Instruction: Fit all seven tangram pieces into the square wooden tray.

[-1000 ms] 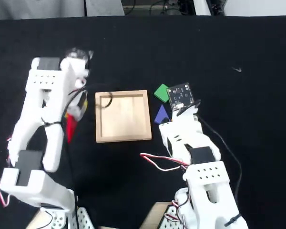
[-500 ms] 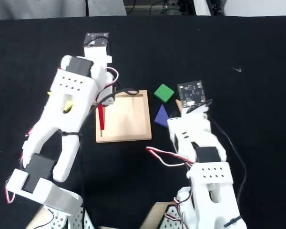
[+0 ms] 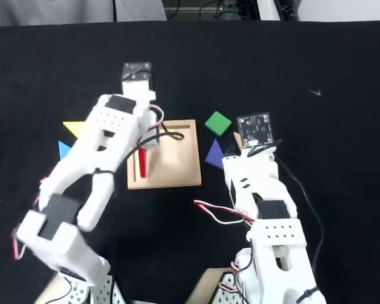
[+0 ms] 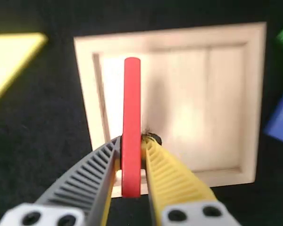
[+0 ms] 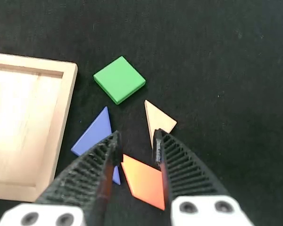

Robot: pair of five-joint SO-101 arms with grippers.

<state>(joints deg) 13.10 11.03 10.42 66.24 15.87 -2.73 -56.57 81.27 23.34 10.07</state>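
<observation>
Red piece (image 4: 131, 127) swung over tray (image 4: 257, 94) beside green square (image 5: 119, 79)

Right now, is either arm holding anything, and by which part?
The left gripper pinches the red piece, stood on edge, by its flat faces near one end, over the wooden tray. The right gripper is open and holds nothing.

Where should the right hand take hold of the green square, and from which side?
From straight above, pinching two opposite edges of the green square. It lies flat on the black cloth, so only its thin sides offer a hold, and its parallel edges suit the right hand. It sits turned relative to the wooden tray, so the wrist likely needs rotating to match.
</observation>
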